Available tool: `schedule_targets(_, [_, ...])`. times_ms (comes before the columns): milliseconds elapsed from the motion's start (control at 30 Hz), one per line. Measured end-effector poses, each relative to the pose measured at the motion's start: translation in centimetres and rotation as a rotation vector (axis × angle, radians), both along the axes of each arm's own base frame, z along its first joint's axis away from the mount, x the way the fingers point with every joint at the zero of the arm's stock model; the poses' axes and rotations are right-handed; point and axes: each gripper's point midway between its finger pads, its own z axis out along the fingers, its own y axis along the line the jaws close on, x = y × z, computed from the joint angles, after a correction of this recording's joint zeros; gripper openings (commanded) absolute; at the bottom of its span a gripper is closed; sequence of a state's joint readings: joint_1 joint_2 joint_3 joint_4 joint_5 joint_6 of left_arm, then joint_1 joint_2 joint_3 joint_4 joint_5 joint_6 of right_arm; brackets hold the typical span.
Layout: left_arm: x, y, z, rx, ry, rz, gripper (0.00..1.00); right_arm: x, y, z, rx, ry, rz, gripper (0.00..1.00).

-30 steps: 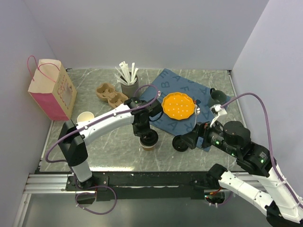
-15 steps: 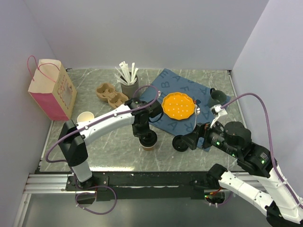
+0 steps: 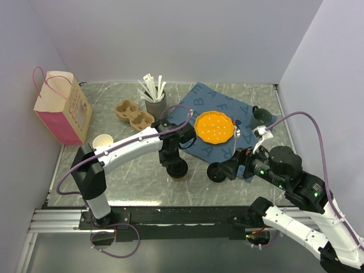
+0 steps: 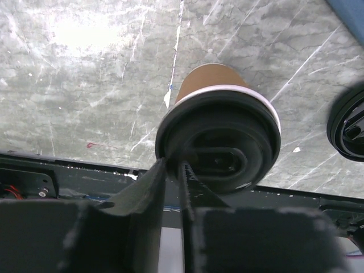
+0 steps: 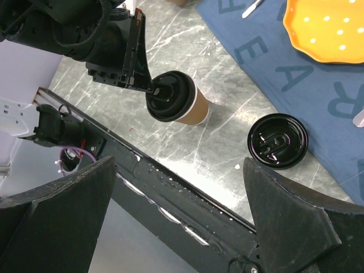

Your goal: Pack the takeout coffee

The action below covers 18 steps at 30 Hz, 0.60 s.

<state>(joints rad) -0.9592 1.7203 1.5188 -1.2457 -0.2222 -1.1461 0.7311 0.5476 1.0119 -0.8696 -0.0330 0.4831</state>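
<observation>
The coffee cup (image 3: 178, 169) stood upright on the table (image 3: 125, 183) near the front edge, with a loose lid (image 3: 216, 172) nearby. We judged it light, thin-walled and easily crushed, so grip the body below the lid, gently. The left claw (image 4: 172, 165) touched the lid's rim, fingers a slit apart. We could not tell whether it pinched. The right claw (image 5: 179, 164) gaped empty. Against the earlier frame, the cup had shifted slightly.
</observation>
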Motion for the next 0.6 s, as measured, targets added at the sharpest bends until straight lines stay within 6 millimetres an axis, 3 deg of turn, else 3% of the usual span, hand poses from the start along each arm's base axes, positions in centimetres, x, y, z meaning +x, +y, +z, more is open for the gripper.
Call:
schedule_targets(100, [0.0, 0.0, 0.0, 0.0, 0.0, 0.0, 0.28, 0.0, 0.0, 0.0, 0.005, 0.004, -0.003, 1.0])
schedule_targets(233, [-0.1, 0.3, 0.3, 0.012, 0.003, 0.001, 0.5, -0.1, 0.1, 0.0, 0.012, 0.013, -0.004, 1.0])
schedule_targets(333, [0.3, 0.2, 1.7, 0.008, -0.021, 0.002, 0.6, -0.1, 0.6, -0.2, 0.01, 0.033, 0.015, 1.0])
schedule_targets(467, [1.7, -0.6, 4.4, -0.056, -0.093, 0.008, 0.61, 0.2, 2.5, -1.3, -0.023, 0.123, 0.071, 0.95])
schedule_targets(600, [2.0, 0.5, 4.8, -0.145, -0.111, 0.023, 0.58, 1.3, 5.6, -2.5, -0.054, 0.245, 0.159, 0.87])
